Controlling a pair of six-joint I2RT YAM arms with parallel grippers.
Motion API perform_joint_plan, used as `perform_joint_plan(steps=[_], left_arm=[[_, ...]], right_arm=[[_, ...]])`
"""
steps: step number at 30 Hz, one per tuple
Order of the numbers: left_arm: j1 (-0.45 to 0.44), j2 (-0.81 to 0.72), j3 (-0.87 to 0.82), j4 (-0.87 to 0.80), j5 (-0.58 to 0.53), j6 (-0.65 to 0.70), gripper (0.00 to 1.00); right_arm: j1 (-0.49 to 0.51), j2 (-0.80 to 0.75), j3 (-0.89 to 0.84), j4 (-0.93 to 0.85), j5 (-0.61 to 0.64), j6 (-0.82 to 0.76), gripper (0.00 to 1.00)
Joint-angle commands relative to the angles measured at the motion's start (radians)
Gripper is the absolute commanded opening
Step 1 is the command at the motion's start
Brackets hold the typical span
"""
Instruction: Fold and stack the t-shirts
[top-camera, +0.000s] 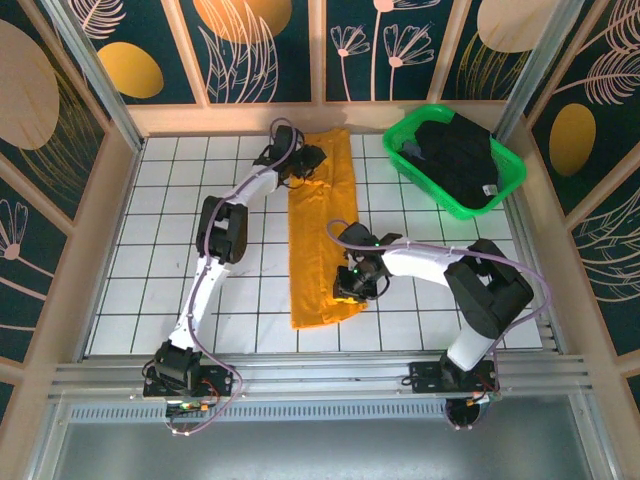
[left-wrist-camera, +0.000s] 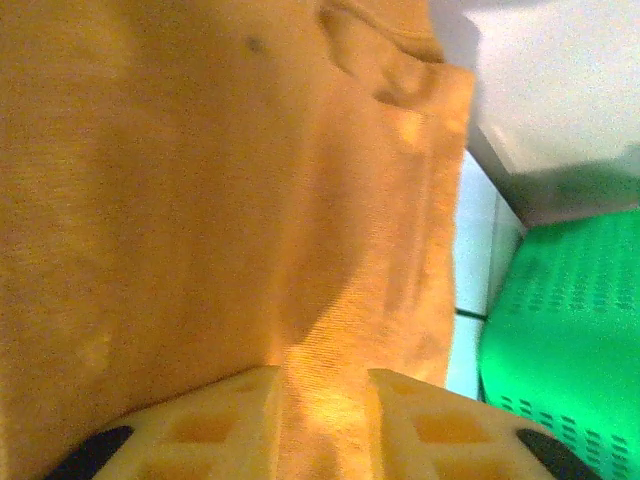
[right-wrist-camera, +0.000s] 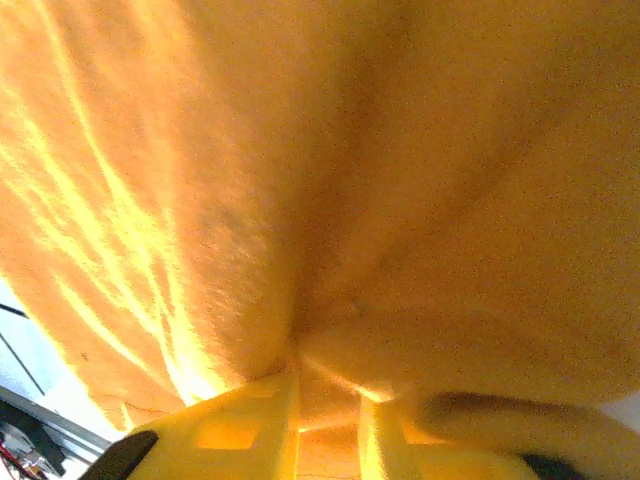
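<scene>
**Left gripper (top-camera: 308, 163) and right gripper (top-camera: 350, 285) at the two ends of the orange shirt (top-camera: 315, 240)**

The right gripper (right-wrist-camera: 328, 385) is slightly open at the orange shirt (right-wrist-camera: 400, 200). In its wrist view the cloth is drawn together into creases that run down into the narrow gap between the yellow fingers (right-wrist-camera: 250, 420). From above, this gripper is at the near end of the shirt, on its right edge.

The left gripper (left-wrist-camera: 323, 385) is at the far end of the shirt. Its fingers (left-wrist-camera: 230, 420) stand a little apart and orange cloth fills the gap between them. I cannot tell if they press the cloth or only rest over it.

The orange shirt is folded into a long narrow strip. It lies on the white tiled counter (top-camera: 200, 170), between the two arms, and runs from the far side toward the near edge.

The black shirt (top-camera: 460, 150) lies crumpled in the green basket (top-camera: 470, 210) at the far right corner of the counter, apart from the orange shirt. A small white tag shows on it. In the left wrist view the basket wall (left-wrist-camera: 560, 330) is just beside the shirt's edge.
</scene>
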Motion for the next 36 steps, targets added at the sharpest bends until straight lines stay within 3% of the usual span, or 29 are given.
perform_joint_plan(steps=[1, 4, 10, 19, 23, 27, 29, 36], left_arm=[[0.026, -0.036, 0.068, 0.044, 0.025, 0.017, 0.34], [0.022, -0.190, -0.038, 0.023, -0.018, 0.067, 0.38], [-0.036, -0.567, -0.494, -0.013, -0.108, 0.155, 0.39], [-0.145, -1.018, -1.187, -0.275, -0.095, 0.250, 0.39], [-0.180, -1.162, -1.405, -0.391, -0.038, 0.266, 0.39], [-0.226, -1.246, -1.569, -0.444, 0.036, 0.241, 0.39], [-0.253, -1.277, -1.624, -0.439, 0.053, 0.212, 0.40], [-0.335, -1.291, -1.737, -0.260, 0.157, 0.052, 0.47]], right_arm=[[-0.001, -0.047, 0.054, -0.028, 0.040, 0.048, 0.28], [-0.002, -0.158, 0.021, -0.091, 0.134, 0.067, 0.35], [-0.010, -0.350, -0.111, -0.187, 0.237, 0.064, 0.45], [0.043, -0.169, -0.107, -0.216, 0.157, -0.069, 0.51], [0.046, -0.084, -0.079, -0.199, 0.141, -0.088, 0.44], [0.057, -0.035, -0.057, -0.176, 0.112, -0.088, 0.10], [0.068, -0.033, -0.050, -0.174, 0.103, -0.088, 0.00], [0.102, -0.067, -0.083, -0.168, 0.054, -0.069, 0.00]])
